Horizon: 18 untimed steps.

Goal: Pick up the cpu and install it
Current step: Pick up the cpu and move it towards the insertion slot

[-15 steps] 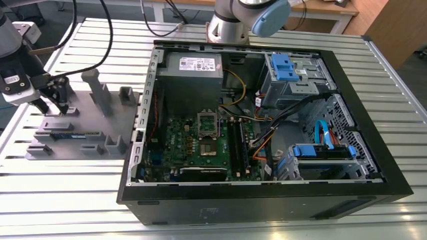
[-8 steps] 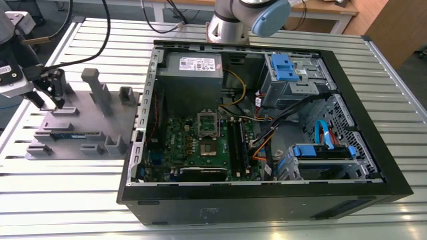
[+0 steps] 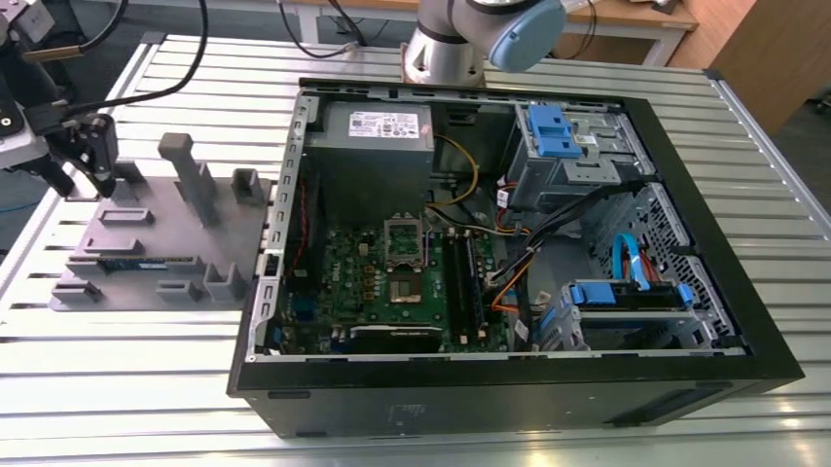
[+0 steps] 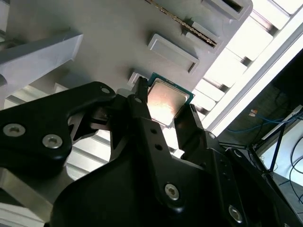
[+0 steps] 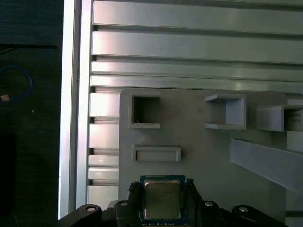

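The cpu [image 5: 162, 198], a small square chip with a shiny silver top and a thin dark rim, sits between the two black fingers of my gripper [image 5: 162, 189]. The second wrist view shows the same grip: a finger presses each side of the cpu [image 4: 165, 100], with the gripper [image 4: 165, 101] shut on it just above the grey tray [image 4: 118, 38]. In the exterior view, my gripper [image 3: 85, 183] hangs over the back corner of the tray [image 3: 143, 243] at that view's left. The open metal socket frame [image 3: 405, 243] lies on the motherboard inside the computer case.
The open black computer case [image 3: 727, 321] takes up the middle and the exterior view's right, with cables, blue drive brackets and a power supply [image 3: 377, 126]. The tray carries upright grey posts [image 3: 195, 175] and a dark memory stick [image 3: 130, 263]. All of it rests on a slatted aluminium table [image 3: 130, 389].
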{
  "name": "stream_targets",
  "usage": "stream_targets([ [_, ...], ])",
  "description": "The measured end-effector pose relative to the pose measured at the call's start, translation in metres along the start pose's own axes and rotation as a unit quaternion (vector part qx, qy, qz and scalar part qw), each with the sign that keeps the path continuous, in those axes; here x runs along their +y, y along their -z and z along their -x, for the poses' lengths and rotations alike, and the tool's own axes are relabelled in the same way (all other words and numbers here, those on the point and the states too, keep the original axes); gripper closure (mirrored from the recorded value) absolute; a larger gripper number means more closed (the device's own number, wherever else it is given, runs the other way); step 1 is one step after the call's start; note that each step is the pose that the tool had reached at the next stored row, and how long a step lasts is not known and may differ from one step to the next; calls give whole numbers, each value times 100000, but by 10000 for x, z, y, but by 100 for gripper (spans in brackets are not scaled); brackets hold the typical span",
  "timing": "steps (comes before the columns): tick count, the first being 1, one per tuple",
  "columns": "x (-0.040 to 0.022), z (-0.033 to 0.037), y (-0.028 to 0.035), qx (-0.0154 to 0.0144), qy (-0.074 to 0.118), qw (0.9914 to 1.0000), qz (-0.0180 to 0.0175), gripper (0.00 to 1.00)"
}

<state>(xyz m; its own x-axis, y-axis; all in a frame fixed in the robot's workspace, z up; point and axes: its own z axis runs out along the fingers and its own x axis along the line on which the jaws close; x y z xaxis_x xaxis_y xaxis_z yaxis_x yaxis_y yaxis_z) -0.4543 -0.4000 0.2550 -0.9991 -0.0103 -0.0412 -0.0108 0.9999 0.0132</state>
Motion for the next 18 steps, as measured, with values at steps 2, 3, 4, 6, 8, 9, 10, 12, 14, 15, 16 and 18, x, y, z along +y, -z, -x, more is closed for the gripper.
stream_targets([
  [2,0,1,22,5,0,100000,-3,53],
  [3,0,1,21,-6,2,100000,0,53],
  [4,0,1,21,-8,-1,100000,3,53],
  [6,0,1,21,-10,0,100000,3,53],
  [8,0,1,23,1,0,100000,-2,53],
  [9,0,1,23,0,0,100000,-1,53],
  [10,0,1,23,-5,1,100000,-1,53],
  [12,0,1,41,32,0,100000,-19,53],
  [14,1,3,70,6,-2,100000,-7,53],
  [15,1,4,92,8,0,100000,-8,53],
  [16,2,5,114,3,-2,100000,-5,53],
  [18,2,6,160,-2,-2,100000,-1,53],
])
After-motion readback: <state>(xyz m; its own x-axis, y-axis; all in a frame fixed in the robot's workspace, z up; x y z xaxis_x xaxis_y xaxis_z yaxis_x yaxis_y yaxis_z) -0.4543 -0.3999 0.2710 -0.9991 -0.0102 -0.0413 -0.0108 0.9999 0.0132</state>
